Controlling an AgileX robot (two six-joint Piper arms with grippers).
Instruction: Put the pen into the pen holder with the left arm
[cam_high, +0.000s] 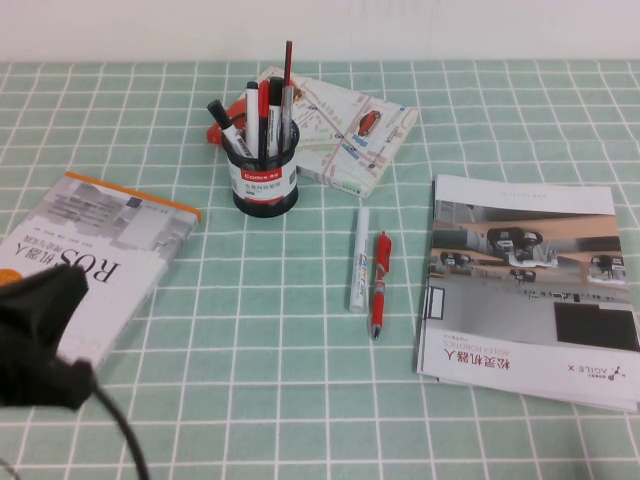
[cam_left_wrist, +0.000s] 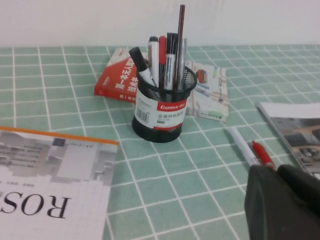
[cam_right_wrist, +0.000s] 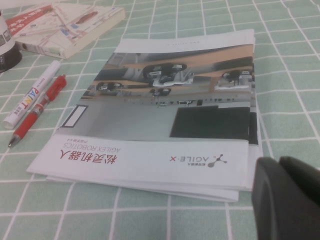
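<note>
Apparently the placing step is already done. From the high view, the pen (cam_high: 287, 112), slim and grey-silver, stands upright in the pen holder (cam_high: 264, 178) among several other pens and markers. The holder sits toward the far middle of the surface (cam_high: 300, 400). The left arm (cam_high: 40, 335) hovers high at the near left edge, over a corner of the ROS book (cam_high: 95, 245), well apart from the holder. A white marker (cam_high: 358, 260) and a red pen (cam_high: 380, 285) lie side by side between the holder and the brochure (cam_high: 530, 290). If the pen is truly seated, the next move calls only for keeping the arm clear of the holder and parking it.

Seen from the left wrist, the left gripper (cam_left_wrist: 282, 205) is a dark mass in the corner, holding nothing. It is pressed together. This view shows the holder's mesh wall and label band, and a red-and-white book (cam_left_wrist: 112, 82) behind it that the high view also shows. The grey pen is hard to pick out of the bunch here.

Seen from the right wrist, the right gripper (cam_right_wrist: 287, 200) hovers just off the brochure's near corner, and it is pressed together too. Only this view shows that gripper at all; the high view leaves it out.
</note>
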